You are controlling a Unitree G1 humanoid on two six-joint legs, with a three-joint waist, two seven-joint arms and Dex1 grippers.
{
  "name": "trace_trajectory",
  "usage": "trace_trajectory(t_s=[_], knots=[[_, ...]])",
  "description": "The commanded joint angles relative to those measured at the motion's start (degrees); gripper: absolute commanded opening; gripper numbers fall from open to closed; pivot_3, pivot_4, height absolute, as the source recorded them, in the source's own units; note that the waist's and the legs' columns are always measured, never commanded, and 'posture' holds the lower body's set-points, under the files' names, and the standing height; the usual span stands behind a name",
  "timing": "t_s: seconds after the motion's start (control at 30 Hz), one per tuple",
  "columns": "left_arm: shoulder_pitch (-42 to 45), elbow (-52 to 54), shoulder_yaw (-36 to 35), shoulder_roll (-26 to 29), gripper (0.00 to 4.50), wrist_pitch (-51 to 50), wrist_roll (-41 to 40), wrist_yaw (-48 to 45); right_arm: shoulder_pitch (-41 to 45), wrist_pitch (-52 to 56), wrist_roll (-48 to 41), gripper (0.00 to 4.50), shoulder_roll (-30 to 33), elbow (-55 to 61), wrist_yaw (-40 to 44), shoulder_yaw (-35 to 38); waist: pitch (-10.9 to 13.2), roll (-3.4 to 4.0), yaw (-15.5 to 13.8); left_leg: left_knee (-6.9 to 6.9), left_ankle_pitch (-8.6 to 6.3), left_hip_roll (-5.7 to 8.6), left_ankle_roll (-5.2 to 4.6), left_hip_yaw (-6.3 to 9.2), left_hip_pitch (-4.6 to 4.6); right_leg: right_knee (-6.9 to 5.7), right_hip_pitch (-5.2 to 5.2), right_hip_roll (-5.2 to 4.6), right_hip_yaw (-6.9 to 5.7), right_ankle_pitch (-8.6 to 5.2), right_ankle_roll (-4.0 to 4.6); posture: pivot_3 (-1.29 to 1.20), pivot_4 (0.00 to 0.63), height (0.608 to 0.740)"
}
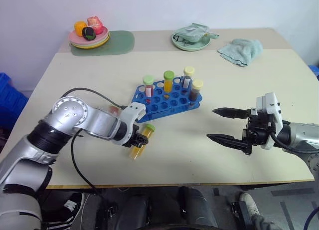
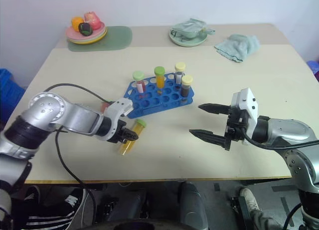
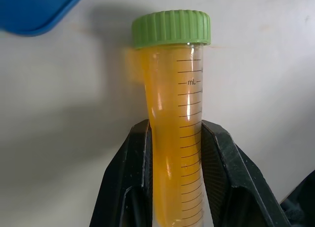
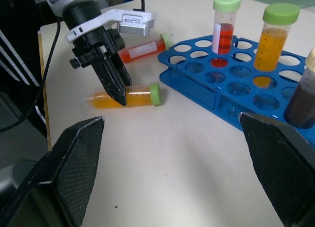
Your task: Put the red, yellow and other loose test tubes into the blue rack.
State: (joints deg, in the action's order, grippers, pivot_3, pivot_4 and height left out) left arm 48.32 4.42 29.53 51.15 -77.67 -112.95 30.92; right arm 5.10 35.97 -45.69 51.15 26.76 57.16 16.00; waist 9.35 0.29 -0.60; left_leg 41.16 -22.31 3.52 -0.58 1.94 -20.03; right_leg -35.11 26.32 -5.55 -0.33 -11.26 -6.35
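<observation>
Lying on the table (image 1: 279, 115) just in front of the blue rack (image 1: 169, 97), a yellow tube (image 1: 141, 140) with a green cap is clamped between the black fingers of the left gripper (image 1: 140, 138), which pinches its body partway down from the cap. Behind the left gripper, beside the rack's near-left corner, a red tube (image 4: 142, 48) with a white label lies loose. Four capped tubes stand upright in the rack: a red one (image 1: 148, 87), a yellow one (image 1: 168, 82), a pale one (image 1: 188, 77) and a dark one (image 1: 196, 91). To the right of the rack, well apart from it, the right gripper (image 1: 223, 124) hovers above the table with its jaws wide apart and empty. Beyond the rack, at the table's far edge, sit a fruit plate (image 1: 89, 36), a green dish (image 1: 191, 39) and a crumpled cloth (image 1: 241, 50).
</observation>
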Motion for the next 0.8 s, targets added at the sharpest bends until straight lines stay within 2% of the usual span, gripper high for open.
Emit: trace_trajectory(t_s=[0.03,0.23,0.33,0.4,0.47,0.57,0.63,0.7,0.8], knots=[[2.32,5.07,-3.25,4.93,0.76,-0.77,-0.05,-5.51,0.83,-1.02,-0.02,4.5,-0.25,0.77,-0.08,0.64,0.0,0.0,0.01,-0.01,0.0,0.0,0.0,0.0,0.01,0.0,-0.01,0.0,0.0,0.0,0.0,0.0,0.15,0.74],[2.34,11.39,-5.04,7.87,0.76,3.04,0.25,-5.84,1.82,-1.28,0.56,4.5,-0.72,0.04,-0.05,-0.05,0.0,-0.01,-0.19,0.03,0.0,0.01,0.0,0.01,0.01,0.02,-0.07,-0.02,0.0,0.0,0.0,0.0,0.15,0.74],[1.01,14.65,-7.95,6.78,0.76,5.47,4.98,-6.87,2.05,-0.89,0.19,4.5,-0.78,0.33,-0.01,-0.03,0.0,-0.01,-0.11,0.02,0.0,0.0,0.0,0.01,0.01,0.02,-0.04,-0.02,0.01,0.0,0.0,0.0,0.15,0.74],[-0.23,18.02,-10.12,5.28,0.76,6.71,9.95,-10.98,2.28,-0.45,-0.36,4.5,-0.77,0.56,-0.21,0.14,0.0,0.0,-0.1,-0.01,0.0,0.0,0.0,-0.01,0.02,0.02,-0.05,-0.01,0.01,0.0,0.0,0.0,0.15,0.74],[-2.34,22.93,-12.15,3.59,0.76,10.18,20.05,-16.77,2.42,0.07,-1.02,4.5,-0.75,0.88,-0.56,0.54,0.0,-0.01,-0.16,-0.01,0.0,0.0,0.0,-0.04,0.02,0.03,-0.06,0.0,0.0,0.0,0.0,0.0,0.15,0.74],[-7.36,25.76,-14.95,1.6,0.76,14.29,28.67,-20.47,2.44,0.92,-2.14,4.5,-0.77,1.29,-1.46,1.56,0.0,0.0,-0.12,-0.03,0.0,0.0,0.0,-0.07,0.02,0.05,-0.06,0.0,0.0,0.0,0.0,0.0,0.15,0.74],[-10.1,28.72,-14.6,1.04,0.76,19.78,39.15,-26.88,2.08,0.9,-2.2,4.5,-0.73,1.37,-1.81,2.09,0.0,0.0,-0.12,-0.04,0.0,-0.03,0.01,-0.07,0.03,0.04,-0.05,0.02,0.0,0.0,0.0,0.0,0.15,0.74],[-13.34,29.81,-16.02,-1.01,0.76,25.12,46.29,-30.11,1.92,0.91,-2.17,4.5,-0.59,1.3,-2.06,2.62,0.0,0.0,-0.2,-0.03,0.0,-0.02,0.0,-0.08,-0.01,0.08,-0.06,0.03,0.0,0.0,0.0,0.0,0.15,0.74],[-18.87,31.57,-15.42,-2.08,0.76,37.37,60.42,-39.46,2.24,1.07,-2.35,4.5,-0.56,1.13,-2.83,3.43,0.0,-0.01,-0.15,-0.02,0.0,-0.01,0.0,-0.08,-0.03,0.11,-0.06,0.01,0.0,0.0,0.0,0.0,0.15,0.74]])
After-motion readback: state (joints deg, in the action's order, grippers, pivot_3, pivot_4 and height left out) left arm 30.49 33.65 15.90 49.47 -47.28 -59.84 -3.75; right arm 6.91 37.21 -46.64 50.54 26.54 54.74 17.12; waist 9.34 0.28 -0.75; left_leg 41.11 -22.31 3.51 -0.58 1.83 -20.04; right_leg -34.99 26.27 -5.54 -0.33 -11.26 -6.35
